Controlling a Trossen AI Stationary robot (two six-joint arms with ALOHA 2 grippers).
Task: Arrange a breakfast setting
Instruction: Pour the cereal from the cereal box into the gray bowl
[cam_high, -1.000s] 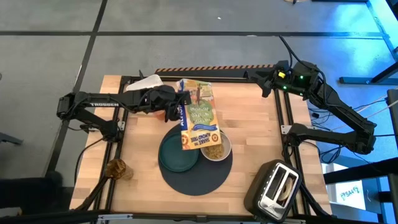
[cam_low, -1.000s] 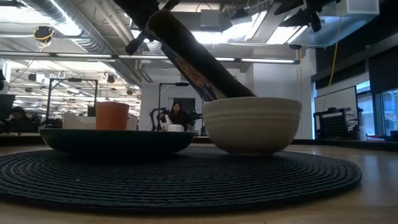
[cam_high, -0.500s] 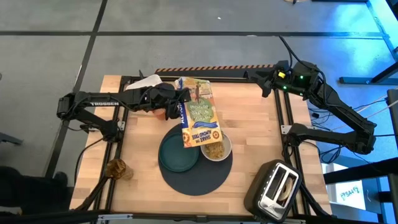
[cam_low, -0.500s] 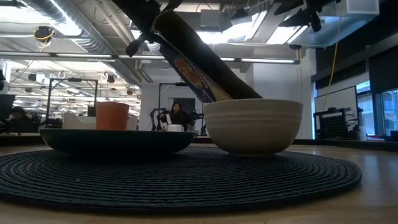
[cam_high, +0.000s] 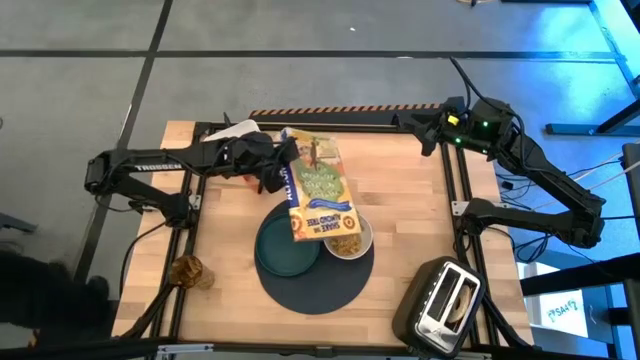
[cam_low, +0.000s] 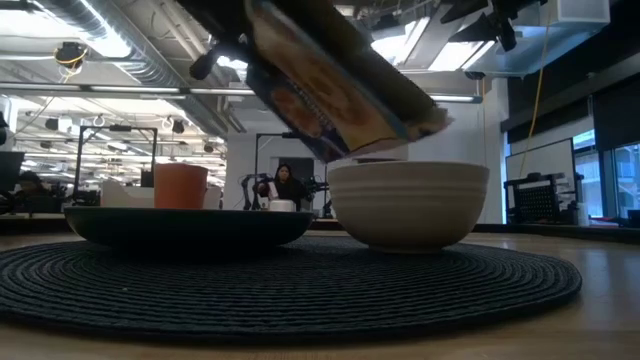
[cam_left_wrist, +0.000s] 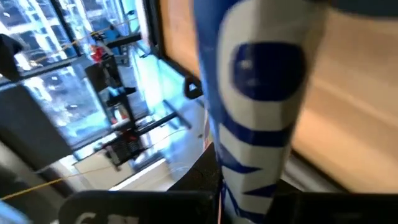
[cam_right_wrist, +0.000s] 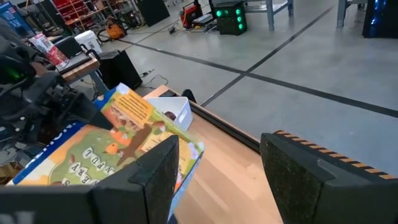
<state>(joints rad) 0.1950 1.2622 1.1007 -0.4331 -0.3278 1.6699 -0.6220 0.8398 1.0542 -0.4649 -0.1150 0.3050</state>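
Pouring cereal: box tilted over the white bowl (cam_high: 348, 240), held by my left gripper (cam_high: 270, 168).

My left gripper is clamped on the upper end of the cereal box (cam_high: 317, 186); the box's long axis runs from the gripper down toward the bowl, with its open mouth just above the bowl's rim. The bowl, ribbed and round, holds some cereal and sits on the woven dark-navy mat (cam_high: 330, 285), touching the flat teal plate (cam_high: 286, 248) on the side nearer my left arm. The small orange cup (cam_low: 180, 185) stands beyond the plate. My right gripper (cam_high: 425, 130) waits at the desk's far corner, well apart from the bowl, fingers half open. The box is glossy printed cardboard.
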